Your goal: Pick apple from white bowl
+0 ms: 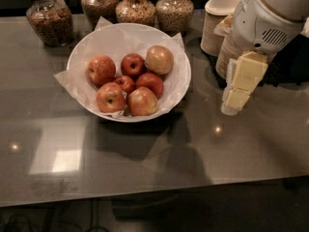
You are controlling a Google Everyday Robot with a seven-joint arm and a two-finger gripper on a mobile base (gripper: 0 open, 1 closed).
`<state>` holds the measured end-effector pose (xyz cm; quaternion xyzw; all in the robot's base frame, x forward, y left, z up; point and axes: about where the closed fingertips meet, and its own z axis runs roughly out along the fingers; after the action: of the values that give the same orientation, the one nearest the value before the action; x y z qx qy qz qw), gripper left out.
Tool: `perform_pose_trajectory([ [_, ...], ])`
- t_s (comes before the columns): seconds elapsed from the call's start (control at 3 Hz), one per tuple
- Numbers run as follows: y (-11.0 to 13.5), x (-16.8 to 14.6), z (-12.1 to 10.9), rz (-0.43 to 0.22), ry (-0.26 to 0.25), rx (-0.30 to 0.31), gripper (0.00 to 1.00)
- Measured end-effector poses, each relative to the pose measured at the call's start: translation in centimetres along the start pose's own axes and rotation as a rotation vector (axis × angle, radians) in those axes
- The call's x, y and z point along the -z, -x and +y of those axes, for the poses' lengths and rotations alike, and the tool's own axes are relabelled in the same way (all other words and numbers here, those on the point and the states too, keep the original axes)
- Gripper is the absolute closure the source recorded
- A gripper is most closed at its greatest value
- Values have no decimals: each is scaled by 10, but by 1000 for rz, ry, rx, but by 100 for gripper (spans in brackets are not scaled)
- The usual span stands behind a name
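The wide white bowl, lined with crinkled white paper, stands at the back left of the grey table. It holds several apples. Larger red-orange apples with pale streaks lie at the left, front left and front. A paler tan-yellow apple lies at the back right, and smaller dark-red apples lie in the middle. My gripper, with pale yellow fingers pointing down, hangs to the right of the bowl, apart from it and empty.
Four glass jars of grains line the back edge. Stacks of beige paper bowls stand at the back right, partly behind my white arm. The table's front edge runs along the bottom.
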<state>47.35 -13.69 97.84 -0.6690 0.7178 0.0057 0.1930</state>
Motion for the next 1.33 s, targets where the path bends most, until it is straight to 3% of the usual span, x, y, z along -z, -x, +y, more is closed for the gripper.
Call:
perform_pose_trajectory([
  [0.33, 9, -4, -6, -45, -18, 0, 0],
  [1.0, 89, -15, -52, -319, -101, 54, 0],
  [1.33, 118, -15, -65, -433, -93, 63, 0],
])
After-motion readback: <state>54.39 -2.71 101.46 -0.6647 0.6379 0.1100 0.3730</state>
